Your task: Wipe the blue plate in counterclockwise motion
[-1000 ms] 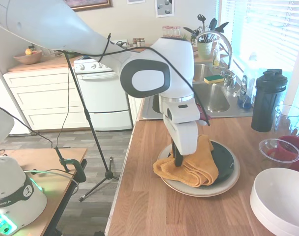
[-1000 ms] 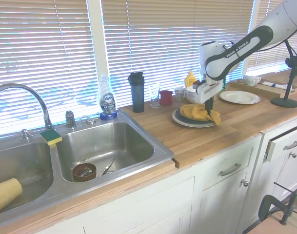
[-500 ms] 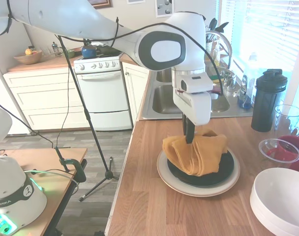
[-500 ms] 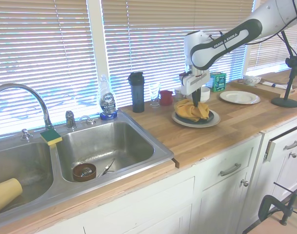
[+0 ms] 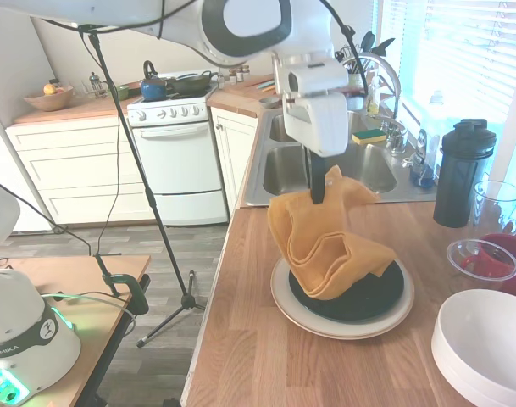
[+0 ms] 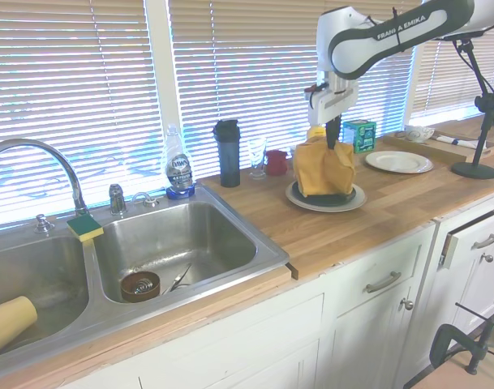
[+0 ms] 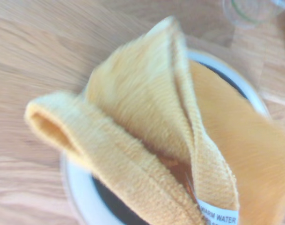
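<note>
Claw (image 5: pixel 318 193) grips one yellow cloth (image 5: pixel 325 246), draped onto one blue plate (image 5: pixel 372 297).

The table (image 5: pixel 266 356) is seen along its length toward the sink (image 5: pixel 359 165) in the first exterior view; it is seen from the sink (image 6: pixel 173 243) end in the second; the blue plate (image 7: pixel 112 206) is viewed closely from above by the wrist camera; it is shared by all views.
</note>
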You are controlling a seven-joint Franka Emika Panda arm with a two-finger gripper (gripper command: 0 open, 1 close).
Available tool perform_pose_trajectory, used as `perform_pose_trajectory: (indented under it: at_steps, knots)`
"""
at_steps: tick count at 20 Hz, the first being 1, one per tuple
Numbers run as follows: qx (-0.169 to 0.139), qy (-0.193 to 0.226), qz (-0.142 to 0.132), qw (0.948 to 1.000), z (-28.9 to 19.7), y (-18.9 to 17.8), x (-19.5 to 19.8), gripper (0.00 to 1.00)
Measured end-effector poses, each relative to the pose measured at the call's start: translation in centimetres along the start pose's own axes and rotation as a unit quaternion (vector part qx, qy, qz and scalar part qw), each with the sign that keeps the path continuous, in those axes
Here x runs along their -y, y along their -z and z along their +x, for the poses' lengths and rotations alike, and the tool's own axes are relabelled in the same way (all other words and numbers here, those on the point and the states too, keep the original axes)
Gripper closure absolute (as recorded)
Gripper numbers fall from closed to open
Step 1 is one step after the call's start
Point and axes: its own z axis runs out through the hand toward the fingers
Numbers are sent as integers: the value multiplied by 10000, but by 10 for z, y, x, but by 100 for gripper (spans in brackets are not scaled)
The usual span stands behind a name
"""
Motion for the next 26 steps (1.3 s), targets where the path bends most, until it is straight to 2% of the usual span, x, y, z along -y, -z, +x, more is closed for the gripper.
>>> perform_pose_trajectory:
  at_steps: [9, 18, 22, 26]
  knots:
    - [-77, 313, 84, 9994, -26, 83, 37, 100]
    - [-172, 576, 100, 9981, -48, 142, 87, 100]
    - [-299, 674, 10, 9973, -68, 149, 118, 100]
    - [-331, 678, -103, 9971, -65, 133, 150, 100]
